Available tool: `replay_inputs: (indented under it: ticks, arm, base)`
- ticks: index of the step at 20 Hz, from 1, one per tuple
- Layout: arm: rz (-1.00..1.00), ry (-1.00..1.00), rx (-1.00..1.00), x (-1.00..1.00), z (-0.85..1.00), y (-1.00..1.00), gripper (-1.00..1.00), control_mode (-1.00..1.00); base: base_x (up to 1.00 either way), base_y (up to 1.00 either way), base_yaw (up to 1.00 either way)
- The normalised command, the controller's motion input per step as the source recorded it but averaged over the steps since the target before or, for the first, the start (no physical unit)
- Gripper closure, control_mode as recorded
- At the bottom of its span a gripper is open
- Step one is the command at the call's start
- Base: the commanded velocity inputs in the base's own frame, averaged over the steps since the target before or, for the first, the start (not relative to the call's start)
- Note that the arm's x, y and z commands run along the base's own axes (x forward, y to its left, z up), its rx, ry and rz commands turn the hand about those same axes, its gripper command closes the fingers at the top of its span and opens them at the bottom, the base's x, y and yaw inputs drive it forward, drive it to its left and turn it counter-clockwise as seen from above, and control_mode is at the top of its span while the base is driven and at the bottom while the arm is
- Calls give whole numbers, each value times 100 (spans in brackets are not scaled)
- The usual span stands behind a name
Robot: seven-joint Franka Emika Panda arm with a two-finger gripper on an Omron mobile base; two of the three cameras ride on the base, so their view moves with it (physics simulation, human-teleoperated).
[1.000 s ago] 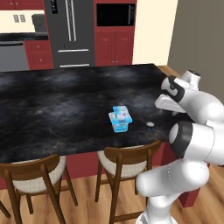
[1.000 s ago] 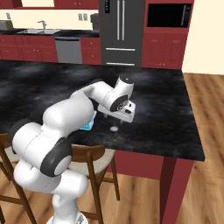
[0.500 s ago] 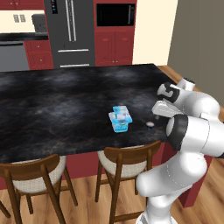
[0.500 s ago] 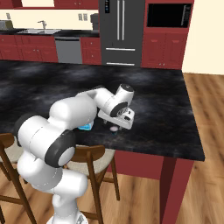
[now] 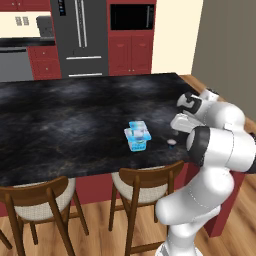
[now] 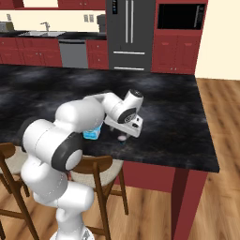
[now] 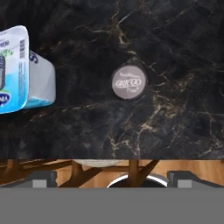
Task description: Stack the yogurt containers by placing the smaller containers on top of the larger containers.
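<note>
The larger container, a squarish light-blue yogurt tub with a white-and-blue lid, stands near the counter's front edge and lies at the left of the hand view. A smaller light-blue cup shows at the tub's far top edge; I cannot tell whether it rests on the tub or stands behind it. My gripper hangs low over the counter to the right of the tub, pointing down. Its jaws are open with nothing between them. A tiny round yogurt cup with a whitish lid lies straight below it.
The black marble island counter stretches far to the left and back. Its front edge runs just behind the fingertips. Two wooden stools stand below that edge. The round cup lies close to the edge.
The hand has come slightly down and to the left, from low over the counter to just over the round cup. The jaws stayed open. The tub has not moved.
</note>
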Motion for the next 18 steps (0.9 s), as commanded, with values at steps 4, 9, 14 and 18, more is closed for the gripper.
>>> replay_inputs:
  ticks: [4, 9, 14, 18]
  arm:
    - [0, 1, 0, 27, -7, 15, -100, -100]
    - [0, 1, 0, 20, -17, 2, -100, -100]
    - [1, -4, 0, 9, -7, 4, -100, -100]
    - [1, -12, -2, 0, -1, 0, -100, -100]
  base:
    - [0, 0, 0]
    - [0, 0, 0]
    - [0, 0, 0]
    - [0, 0, 0]
